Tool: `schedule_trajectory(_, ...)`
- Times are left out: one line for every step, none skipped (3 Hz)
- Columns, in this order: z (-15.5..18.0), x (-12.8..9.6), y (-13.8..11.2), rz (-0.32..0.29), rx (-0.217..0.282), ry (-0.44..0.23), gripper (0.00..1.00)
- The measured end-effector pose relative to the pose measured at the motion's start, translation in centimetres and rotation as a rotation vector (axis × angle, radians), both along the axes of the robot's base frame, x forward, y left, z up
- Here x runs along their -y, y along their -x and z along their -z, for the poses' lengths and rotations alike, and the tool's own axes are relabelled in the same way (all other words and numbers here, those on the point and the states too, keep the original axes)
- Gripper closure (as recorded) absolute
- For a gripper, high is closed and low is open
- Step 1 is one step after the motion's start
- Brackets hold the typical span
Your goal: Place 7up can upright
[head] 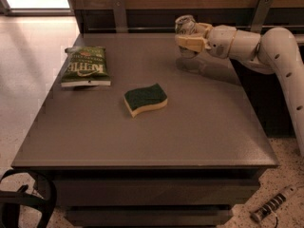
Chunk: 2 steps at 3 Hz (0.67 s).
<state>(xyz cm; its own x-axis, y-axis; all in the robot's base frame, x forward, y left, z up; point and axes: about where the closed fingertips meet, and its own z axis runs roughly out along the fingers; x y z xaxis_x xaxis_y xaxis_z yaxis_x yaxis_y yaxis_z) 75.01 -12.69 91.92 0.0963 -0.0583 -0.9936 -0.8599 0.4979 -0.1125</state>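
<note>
- My gripper is in the upper right of the frame, reaching in from the right on the end of my arm, over the far part of the table.
- It is closed around the 7up can. One pale finger crosses the can's lower body, and the silvery top pokes up above it.
- The can is therefore inside the grip, not lying away from it. Its long axis runs near vertical, top end up, perhaps leaning a little toward the left of the frame.
- Below the can, the tabletop shows a dark shadow. I cannot tell whether the base is touching the surface or hanging just above it.
- Judgement: what matters next is the can's axis against the tabletop. The move is a short straight descent, squaring the axis to the surface until the base sits flat, and only then opening the jaws.
- Risk: any lean at release could tip the can.
- Well apart from all this are the sponge, left of centre, and the green snack bag, at the upper left.
</note>
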Motion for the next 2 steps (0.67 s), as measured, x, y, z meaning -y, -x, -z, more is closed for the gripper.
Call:
schedule_trajectory(0.76, 0.16, -0.48, 0.008, -0.001, -0.023, 1.00)
schedule_trajectory(0.96, 0.47, -0.96, 0.016, 0.011, -0.066, 1.00)
